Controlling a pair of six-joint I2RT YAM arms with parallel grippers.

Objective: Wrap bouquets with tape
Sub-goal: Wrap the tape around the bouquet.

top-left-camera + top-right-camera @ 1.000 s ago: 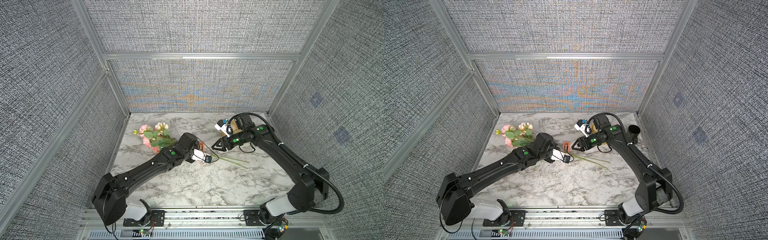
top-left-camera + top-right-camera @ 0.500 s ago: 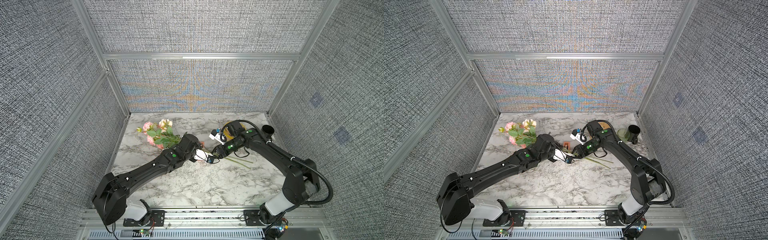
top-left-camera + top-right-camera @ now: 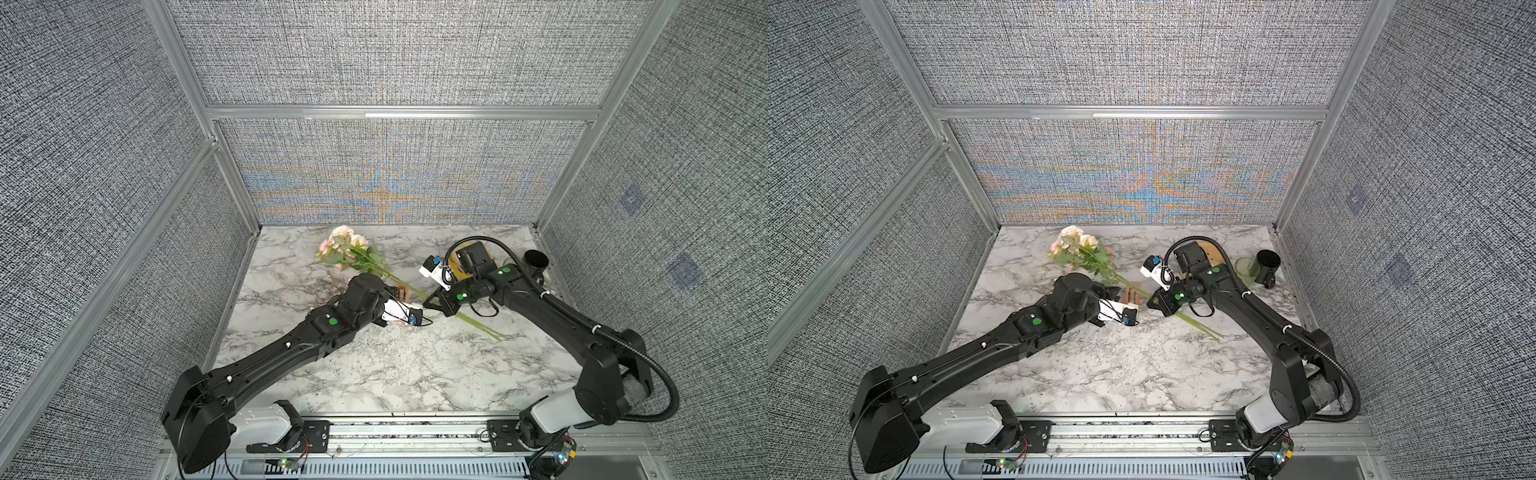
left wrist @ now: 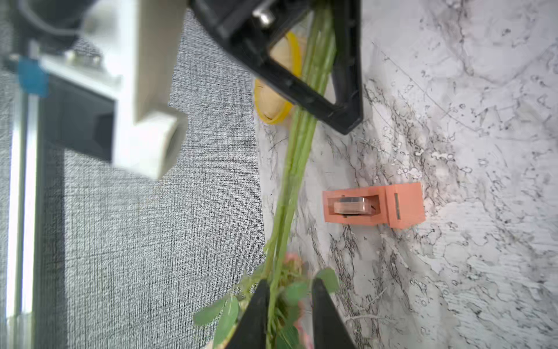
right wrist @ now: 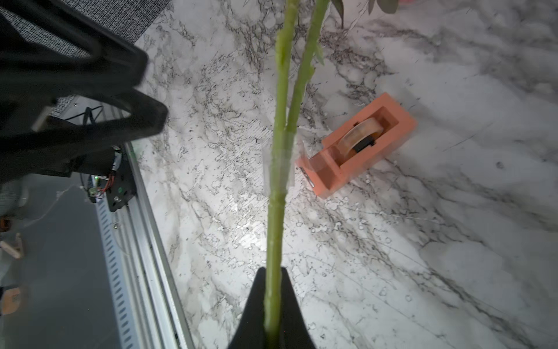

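Note:
The bouquet (image 3: 348, 249) of pink and peach roses is held clear of the marble, its blooms toward the back wall and its long green stems (image 5: 279, 127) slanting to the front right. My right gripper (image 5: 273, 273) is shut on the stems partway along. A clear strip of tape (image 5: 279, 164) is wrapped round them. My left gripper (image 4: 290, 285) stands open near the leaves, the stems against one finger. The salmon tape dispenser (image 5: 359, 148) lies on the table under the stems, between both grippers, also in the left wrist view (image 4: 374, 205).
A yellow steamer basket (image 4: 274, 99) sits behind the right arm at the back right. A green translucent cup (image 3: 1246, 270) and a black cup (image 3: 1268, 262) stand by the right wall. Fabric walls close in three sides; a metal rail (image 3: 407, 432) runs along the front.
My right gripper came down a little and shut on the stems. My left gripper's jaws have parted. The blooms have swung toward the back wall.

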